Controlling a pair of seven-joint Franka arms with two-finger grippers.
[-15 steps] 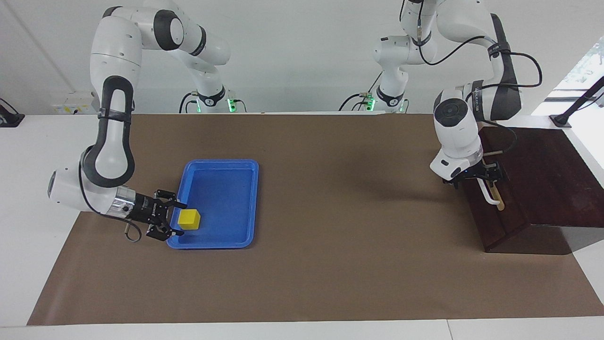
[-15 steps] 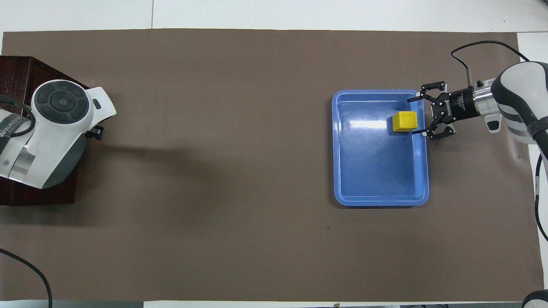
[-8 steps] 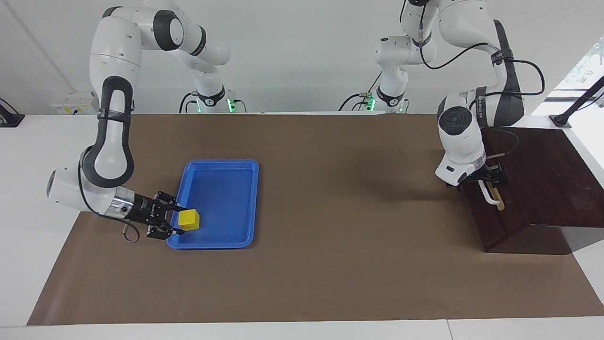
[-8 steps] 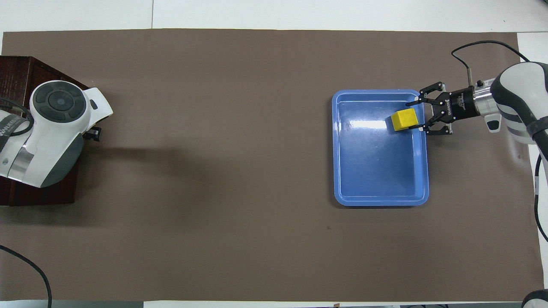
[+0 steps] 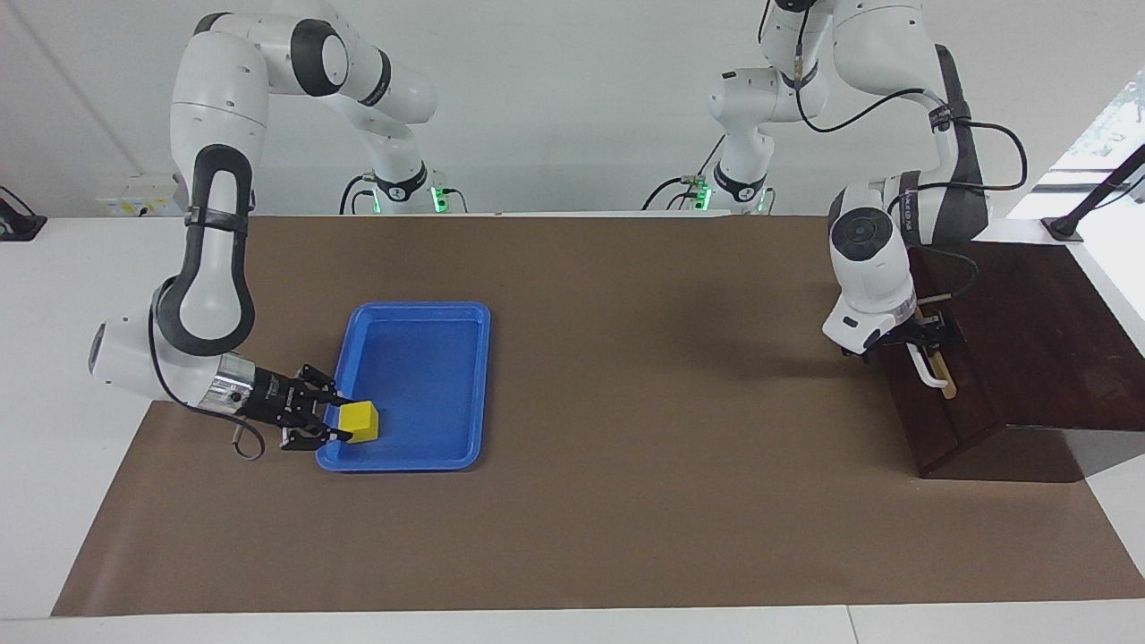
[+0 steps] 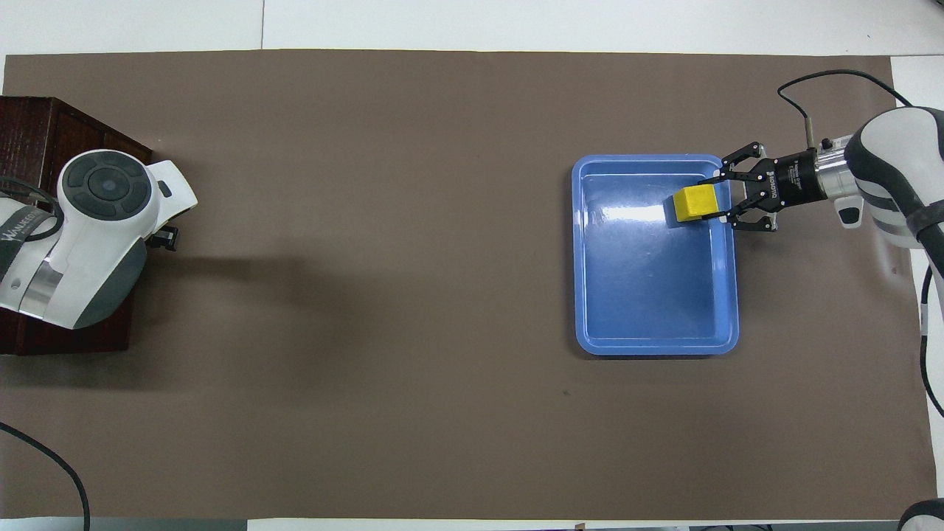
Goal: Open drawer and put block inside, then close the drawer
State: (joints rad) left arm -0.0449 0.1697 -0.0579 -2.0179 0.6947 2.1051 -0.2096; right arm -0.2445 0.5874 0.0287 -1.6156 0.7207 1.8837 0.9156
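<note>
The right end effector (image 5: 340,420) reaches in low over the rim of the blue tray (image 5: 465,394), its fingers clamped on the yellow block (image 5: 360,420) – the block sits in the tray's corner farthest from the robots, toward the right arm's end of the bench (image 5: 626,501). At the left arm's end stands the dark wooden box; its drawer (image 5: 939,411) is closed, the white bar handle (image 5: 926,368) showing on its sloping front. The left end effector (image 5: 921,340) is right at that handle's upper end (in the overhead view the wrist hides it), fingers spread as wide as they go – whether they touch the handle I cannot tell.
</note>
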